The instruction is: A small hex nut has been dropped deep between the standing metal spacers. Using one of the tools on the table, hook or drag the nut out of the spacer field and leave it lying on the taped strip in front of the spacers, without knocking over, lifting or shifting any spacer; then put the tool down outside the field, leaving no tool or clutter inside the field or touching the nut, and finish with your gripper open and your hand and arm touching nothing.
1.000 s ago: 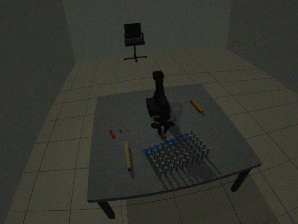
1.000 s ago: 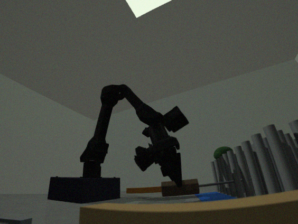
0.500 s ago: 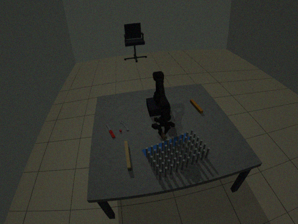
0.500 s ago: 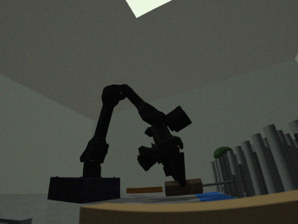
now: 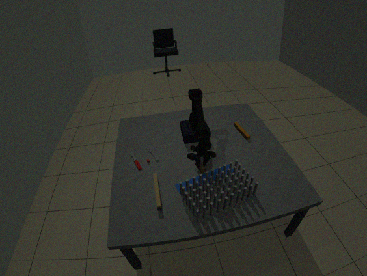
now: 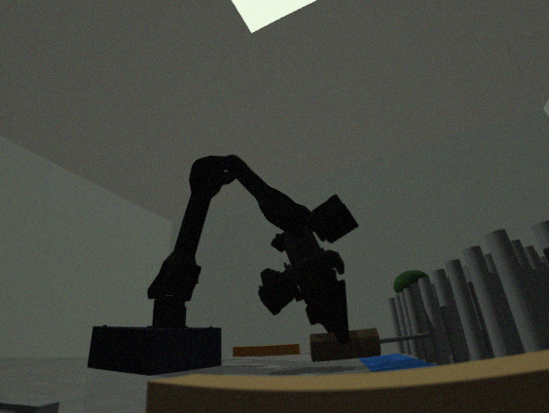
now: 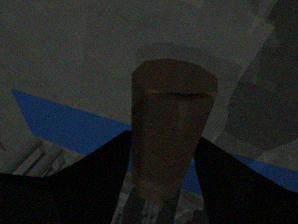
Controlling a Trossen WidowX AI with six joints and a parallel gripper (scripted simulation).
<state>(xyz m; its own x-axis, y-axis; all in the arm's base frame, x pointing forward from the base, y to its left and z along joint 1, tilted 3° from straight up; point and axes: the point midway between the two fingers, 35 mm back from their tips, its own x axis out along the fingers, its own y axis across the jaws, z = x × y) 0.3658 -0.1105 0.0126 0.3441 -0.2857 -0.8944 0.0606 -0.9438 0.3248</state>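
Note:
My gripper (image 5: 202, 165) (image 6: 345, 339) (image 7: 162, 140) is shut on the brown handle (image 5: 202, 170) (image 6: 365, 344) (image 7: 170, 117) of a tool, low over the table in front of the spacers. The tool's thin grey shaft (image 6: 406, 337) runs nearly level over the blue taped strip (image 5: 222, 170) (image 6: 391, 361) (image 7: 60, 120) and in among the standing metal spacers (image 6: 508, 292) (image 7: 25, 156). The shaft's far end is hidden by the spacers. The spacers stand in several rows. I cannot make out the hex nut in any view.
A red-handled tool (image 5: 138, 165), a thin pale tool (image 5: 153, 155) and a small red piece (image 5: 148, 161) lie at the left. A yellow bar (image 5: 157, 191) lies left of the spacers, an orange bar (image 5: 241, 131) (image 6: 266, 350) at the far right. A green rounded thing (image 6: 410, 280) shows behind the spacers.

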